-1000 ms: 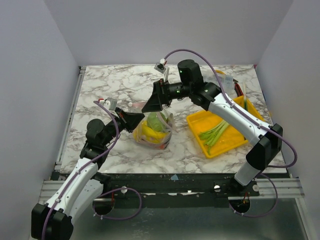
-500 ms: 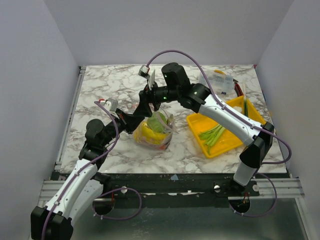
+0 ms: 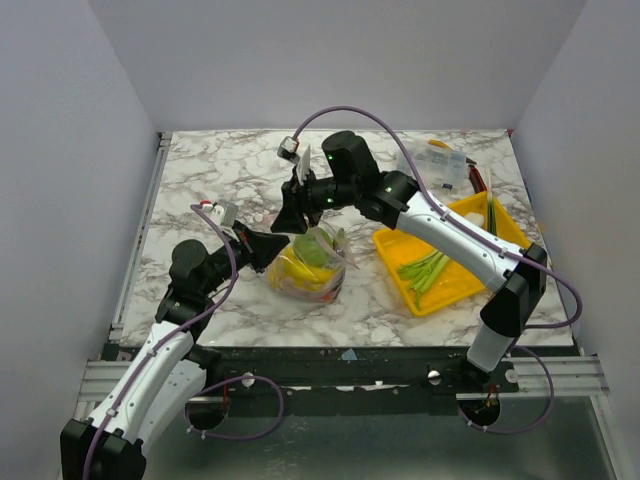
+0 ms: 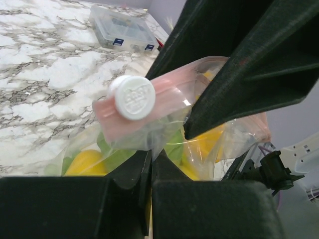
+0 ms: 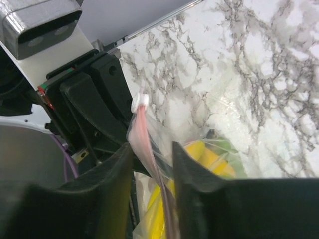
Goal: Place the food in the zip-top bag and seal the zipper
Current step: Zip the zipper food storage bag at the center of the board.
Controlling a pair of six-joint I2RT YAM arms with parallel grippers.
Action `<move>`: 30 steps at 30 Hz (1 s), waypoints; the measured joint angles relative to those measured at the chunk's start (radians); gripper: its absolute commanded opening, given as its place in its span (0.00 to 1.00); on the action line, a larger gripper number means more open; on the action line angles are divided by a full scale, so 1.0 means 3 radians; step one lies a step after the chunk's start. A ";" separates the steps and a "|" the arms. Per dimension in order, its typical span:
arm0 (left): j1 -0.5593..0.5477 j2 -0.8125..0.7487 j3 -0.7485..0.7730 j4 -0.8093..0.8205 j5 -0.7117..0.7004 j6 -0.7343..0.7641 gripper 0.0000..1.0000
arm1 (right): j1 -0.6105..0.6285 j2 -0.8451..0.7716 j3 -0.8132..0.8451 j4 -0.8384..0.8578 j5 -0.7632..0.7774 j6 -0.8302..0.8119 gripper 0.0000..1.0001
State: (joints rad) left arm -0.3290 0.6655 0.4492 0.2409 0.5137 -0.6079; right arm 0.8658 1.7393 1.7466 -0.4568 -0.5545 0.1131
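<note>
The zip-top bag [image 3: 308, 265] stands mid-table, with yellow bananas [image 3: 293, 270] and a green piece [image 3: 316, 250] of the food inside. My left gripper [image 3: 268, 246] is shut on the bag's clear plastic [image 4: 164, 142] just below the mouth. The pink zipper [image 4: 164, 87] carries a white slider [image 4: 132, 97] at its end. My right gripper [image 3: 290, 216] hangs over that same end. In the right wrist view its jaws [image 5: 152, 149] stand apart on either side of the zipper [image 5: 144, 134], with a gap on each side. Yellow food [image 5: 199, 152] shows through the bag below.
A yellow tray [image 3: 396, 246] holding green stalks [image 3: 426, 268] lies right of the bag. A rigid clear compartment box [image 3: 440, 165] sits at the back right, also in the left wrist view [image 4: 122, 32]. The two grippers are close together at the bag's left side.
My right gripper has swung left from above the bag to the zipper's left end, and its jaws have narrowed around the strip. The left gripper has kept its hold.
</note>
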 measured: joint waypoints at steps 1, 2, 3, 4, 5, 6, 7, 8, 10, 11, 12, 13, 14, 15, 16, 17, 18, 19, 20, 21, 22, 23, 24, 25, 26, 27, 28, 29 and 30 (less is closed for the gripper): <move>0.0000 -0.0001 0.0013 -0.0025 0.0003 0.0006 0.00 | 0.0005 -0.0003 0.0000 0.0003 0.0024 -0.0005 0.16; 0.0000 -0.0001 0.0028 -0.0047 0.0006 0.0009 0.01 | 0.0011 -0.0009 0.0000 0.0005 0.0051 0.0001 0.07; 0.0000 -0.0001 0.0047 -0.0081 0.0017 0.0017 0.07 | 0.0015 -0.0020 -0.0010 0.0019 0.0079 -0.0003 0.01; 0.0000 -0.0003 0.0074 -0.0122 0.0033 0.0027 0.16 | 0.0019 -0.0039 -0.0033 0.0045 0.0104 0.0008 0.00; 0.0000 -0.0008 0.0108 -0.0182 0.0048 0.0036 0.27 | 0.0019 -0.0064 -0.0070 0.0074 0.0126 0.0022 0.00; 0.0000 -0.0025 0.0139 -0.0249 0.0066 0.0064 0.38 | 0.0019 -0.0099 -0.0121 0.0108 0.0136 0.0045 0.00; 0.0001 -0.0046 0.0163 -0.0304 0.0076 0.0072 0.48 | 0.0018 -0.0135 -0.0179 0.0148 0.0135 0.0069 0.00; 0.0009 -0.0079 0.0183 -0.0359 0.0095 0.0085 0.56 | 0.0009 -0.0172 -0.0240 0.0186 0.0106 0.0097 0.00; 0.0029 -0.0195 0.0212 -0.0463 0.0144 0.0131 0.70 | -0.0037 -0.0240 -0.0359 0.0278 -0.0051 0.0146 0.00; 0.0039 -0.0254 0.0215 -0.0493 0.0165 0.0156 0.75 | -0.0062 -0.0270 -0.0413 0.0318 -0.0160 0.0174 0.00; 0.0055 -0.0338 0.0215 -0.0532 0.0186 0.0170 0.78 | -0.0086 -0.0289 -0.0450 0.0338 -0.0281 0.0196 0.00; 0.0074 -0.0417 0.0215 -0.0561 0.0196 0.0201 0.80 | -0.0113 -0.0295 -0.0472 0.0361 -0.0411 0.0226 0.00; 0.0094 -0.0460 0.0215 -0.0571 0.0207 0.0205 0.81 | -0.0144 -0.0295 -0.0488 0.0390 -0.0543 0.0251 0.00; 0.0136 -0.0525 0.0215 -0.0571 0.0219 0.0206 0.81 | -0.0175 -0.0295 -0.0506 0.0416 -0.0685 0.0270 0.00; 0.0177 -0.0561 0.0215 -0.0559 0.0228 0.0205 0.81 | -0.0210 -0.0295 -0.0528 0.0436 -0.0832 0.0298 0.00; 0.0229 -0.0579 0.0215 -0.0534 0.0263 0.0198 0.81 | -0.0244 -0.0298 -0.0553 0.0465 -0.0968 0.0326 0.00; 0.0309 -0.0581 0.0215 -0.0482 0.0334 0.0182 0.81 | -0.0277 -0.0301 -0.0580 0.0498 -0.1091 0.0360 0.00; 0.0354 -0.0577 0.0212 -0.0451 0.0385 0.0174 0.81 | -0.0310 -0.0309 -0.0613 0.0534 -0.1203 0.0401 0.00; 0.0418 -0.0568 0.0210 -0.0389 0.0483 0.0142 0.81 | -0.0345 -0.0320 -0.0655 0.0584 -0.1308 0.0444 0.00; 0.0497 -0.0542 0.0200 -0.0251 0.0645 0.0102 0.80 | -0.0378 -0.0337 -0.0699 0.0635 -0.1414 0.0486 0.00; 0.0532 -0.0529 0.0198 -0.0198 0.0698 0.0085 0.79 | -0.0403 -0.0371 -0.0757 0.0694 -0.1550 0.0549 0.00; 0.0558 -0.0497 0.0197 -0.0099 0.0844 0.0038 0.79 | -0.0422 -0.0378 -0.0767 0.0704 -0.1577 0.0558 0.00; 0.0575 -0.0444 0.0197 0.0038 0.0994 -0.0018 0.78 | -0.0444 -0.0395 -0.0783 0.0730 -0.1634 0.0585 0.00; 0.0576 -0.0409 0.0197 0.0128 0.1100 -0.0064 0.76 | -0.0460 -0.0411 -0.0791 0.0754 -0.1681 0.0605 0.00; 0.0576 -0.0373 0.0188 0.0237 0.1191 -0.0121 0.75 | -0.0472 -0.0426 -0.0797 0.0773 -0.1728 0.0621 0.00; 0.0576 -0.0338 0.0170 0.0361 0.1288 -0.0189 0.72 | -0.0473 -0.0437 -0.0804 0.0788 -0.1771 0.0633 0.00; 0.0577 -0.0323 0.0160 0.0421 0.1334 -0.0223 0.68 | -0.0470 -0.0449 -0.0810 0.0802 -0.1806 0.0643 0.00; 0.0576 -0.0296 0.0153 0.0498 0.1397 -0.0272 0.67 | -0.0470 -0.0456 -0.0814 0.0814 -0.1840 0.0651 0.00; 0.0577 -0.0261 0.0151 0.0577 0.1437 -0.0320 0.66 | -0.0470 -0.0456 -0.0815 0.0827 -0.1873 0.0661 0.00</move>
State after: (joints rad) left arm -0.1558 0.5873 0.4946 0.4141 0.9447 -0.7040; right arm 0.7246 1.6024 1.5021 -0.2089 -1.1164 0.3115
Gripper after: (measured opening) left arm 0.721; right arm 0.007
